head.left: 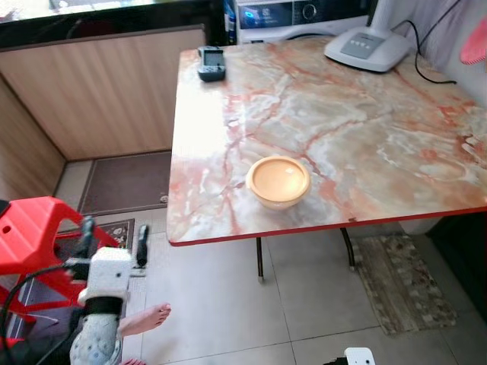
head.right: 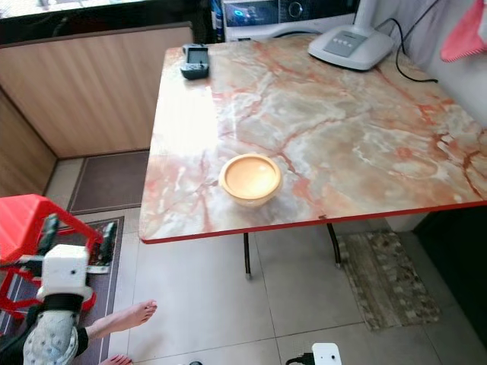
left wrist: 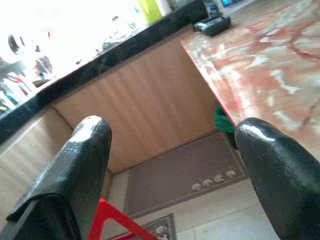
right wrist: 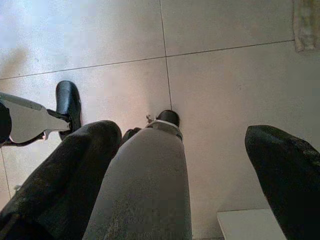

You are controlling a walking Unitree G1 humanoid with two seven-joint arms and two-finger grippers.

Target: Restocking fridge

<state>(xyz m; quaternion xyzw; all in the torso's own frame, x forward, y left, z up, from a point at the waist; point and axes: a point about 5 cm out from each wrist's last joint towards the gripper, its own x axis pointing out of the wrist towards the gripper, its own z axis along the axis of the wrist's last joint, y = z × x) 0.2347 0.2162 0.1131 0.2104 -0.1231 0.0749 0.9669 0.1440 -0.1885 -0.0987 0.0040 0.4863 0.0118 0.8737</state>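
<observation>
From where I'm driving, progress on the restock can't be settled: no fridge in my feeds, and the one likely item, a yellow bowl (head.left: 278, 181), sits on the marble surface (head.left: 365, 137) near its front edge, well apart from both hands. That fits either a bowl waiting to be carried off or one left out after the rest went in, so I won't call it.

Left to right in the head cams: red stool (head.left: 34, 236) at far left, left hand (head.left: 112, 242) raised just beside it, fingers spread wide w/ nothing between them. A person's bare foot (head.left: 144, 319) on the tile floor (head.left: 221, 304) right by that arm. Then the surface w/ a small dark handheld device (head.left: 211, 62) at its back left corner, bowl in the middle front, white appliance base (head.left: 367, 47) at back right, w/ a washing machine (head.left: 297, 17) behind. Patterned rug (head.left: 403, 281) on the floor at right.

Left wrist cam adds what the head cams miss: a dark counter ledge above the wood panel wall (left wrist: 150, 95), brightly lit clutter on it, too blown out to name. Right wrist cam looks straight down: right hand (right wrist: 200, 165) open wide, empty, hanging over the robot's own leg (right wrist: 145, 190) and black feet on tile
</observation>
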